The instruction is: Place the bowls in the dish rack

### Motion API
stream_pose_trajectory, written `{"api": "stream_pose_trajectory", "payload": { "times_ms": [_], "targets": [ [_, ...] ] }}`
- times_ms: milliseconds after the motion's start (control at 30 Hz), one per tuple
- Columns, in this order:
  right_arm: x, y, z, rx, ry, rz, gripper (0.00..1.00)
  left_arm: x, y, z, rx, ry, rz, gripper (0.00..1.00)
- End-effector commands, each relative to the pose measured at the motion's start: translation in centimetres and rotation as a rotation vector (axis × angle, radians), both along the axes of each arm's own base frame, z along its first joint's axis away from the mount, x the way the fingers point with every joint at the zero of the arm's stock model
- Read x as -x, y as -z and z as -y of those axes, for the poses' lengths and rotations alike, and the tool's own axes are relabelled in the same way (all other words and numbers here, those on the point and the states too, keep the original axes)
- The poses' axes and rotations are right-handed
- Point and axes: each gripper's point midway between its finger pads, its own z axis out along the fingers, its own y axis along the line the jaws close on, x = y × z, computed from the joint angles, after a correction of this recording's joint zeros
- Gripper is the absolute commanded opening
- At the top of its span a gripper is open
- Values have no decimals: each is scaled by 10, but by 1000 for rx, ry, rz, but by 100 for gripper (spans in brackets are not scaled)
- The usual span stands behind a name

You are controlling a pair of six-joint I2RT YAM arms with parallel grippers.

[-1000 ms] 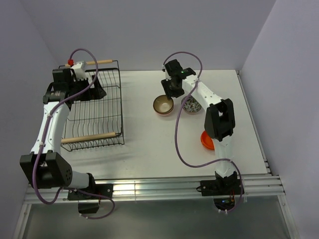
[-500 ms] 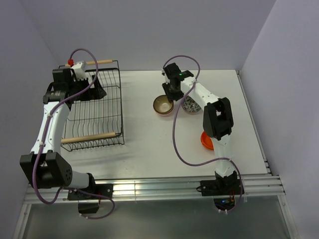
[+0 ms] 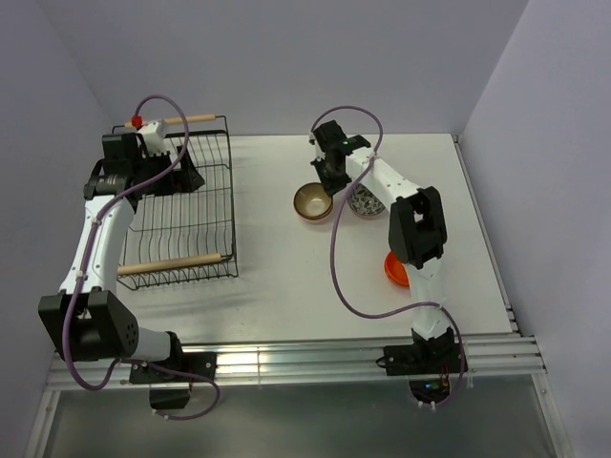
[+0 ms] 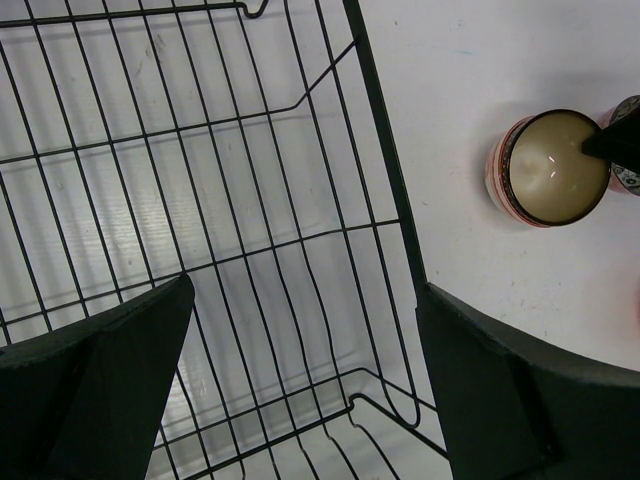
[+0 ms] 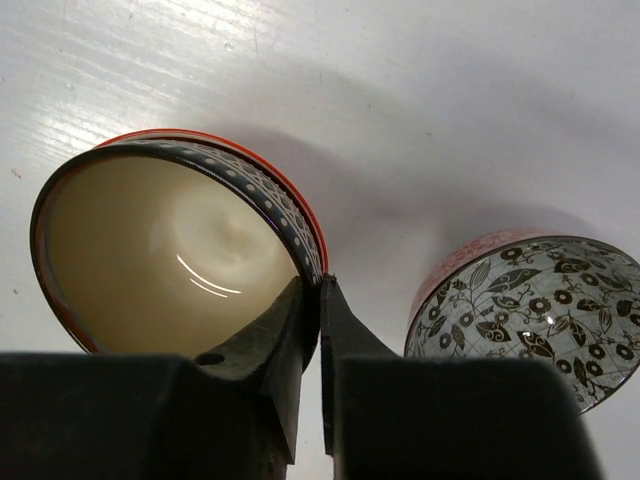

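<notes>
No bowl sits in the rack by the table's left edge yet. The right gripper pinches the rim of the tan bowl near the far edge. The patterned bowl and orange bowl wait. The left gripper gapes above the rack.

The right gripper is touching tan bowl rim beside patterned bowl; left gripper is hanging over dish rack.

The black wire dish rack, with a wooden handle at each end, sits on the left. Mid-table, a cream-lined bowl with a dark, dotted outside, perhaps slightly tilted, has its rim pinched by the right gripper. A leaf-patterned bowl stands just beside it. An orange bowl lies nearer, half hidden.
</notes>
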Motion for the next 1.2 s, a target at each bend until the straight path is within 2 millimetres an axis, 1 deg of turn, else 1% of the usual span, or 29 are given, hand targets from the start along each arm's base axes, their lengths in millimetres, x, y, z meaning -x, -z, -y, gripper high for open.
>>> {"api": "stream_pose_trajectory", "payload": {
  "times_ms": [0,33,67,100,167,300,333,400,433,500,533,567,600,633,700,733,767,800,833,867,900,933,967,1000,1033,1067,1100,1133,1167],
  "targets": [
    [-1,0,-5,-10,-14,6,9,-3,-5,2,11,12,30,100],
    [-1,-3,-7,-17,-18,9,3,-3,-4,2,11,11,28,99],
    [-1,-4,-8,-21,-20,9,0,-3,-4,2,11,9,26,100],
    [-1,-5,-8,-22,-20,9,0,-3,-4,2,10,7,27,100],
    [-3,-13,-9,-31,-21,25,0,-3,-5,1,9,2,28,100],
    [-9,-40,-9,-71,-11,80,0,-4,-15,0,1,4,41,99],
    [-9,-54,-11,-114,-18,94,0,-5,-21,2,3,15,55,99],
    [-10,-70,-11,-145,-21,122,0,-5,-27,5,12,38,61,100],
    [-12,-86,-10,-162,-18,163,0,-6,-36,7,16,51,83,100],
    [-15,-100,-10,-196,-29,210,0,-4,-48,17,52,99,107,99],
    [-16,-110,-8,-207,-24,236,0,-3,-60,23,71,134,135,100],
    [-14,-124,-9,-232,-31,260,0,0,-68,31,102,175,153,99],
    [-17,-135,-7,-251,-21,285,0,1,-75,35,119,193,173,99],
    [-17,-141,-7,-263,-17,295,0,-1,-90,38,142,189,215,100],
    [-15,-163,-12,-336,-28,320,0,-2,-103,44,171,207,255,99],
    [-14,-169,-13,-359,-26,325,0,-3,-116,45,174,209,298,99],
    [-12,-175,-14,-382,-24,333,0,-5,-122,48,188,205,312,99],
    [-9,-185,-19,-427,-19,339,0,-8,-126,51,183,190,326,97],
    [-8,-189,-20,-447,-8,342,0,-10,-133,52,180,164,344,91],
    [-5,-195,-22,-483,22,336,0,-13,-140,55,172,150,372,88],
    [-6,-194,-23,-499,49,334,0,-15,-142,67,157,136,382,85],
    [-8,-193,-18,-491,106,338,0,-17,-145,70,143,115,400,79],
    [-8,-191,-17,-503,146,331,0,-19,-151,77,127,103,429,77],
    [-7,-191,-19,-538,195,314,0,-15,-152,100,121,131,436,74],
    [-5,-187,-19,-551,221,306,0,-20,-151,105,110,104,437,73],
    [-3,-188,-22,-572,229,302,0,-20,-149,113,114,102,424,72],
    [-2,-185,-25,-604,250,286,0,-19,-146,128,128,108,404,70],
    [1,-190,-28,-633,249,283,0,-28,-139,131,127,64,381,68],
    [2,-190,-30,-648,253,276,0,-30,-137,137,122,65,371,66]
  ]
}}
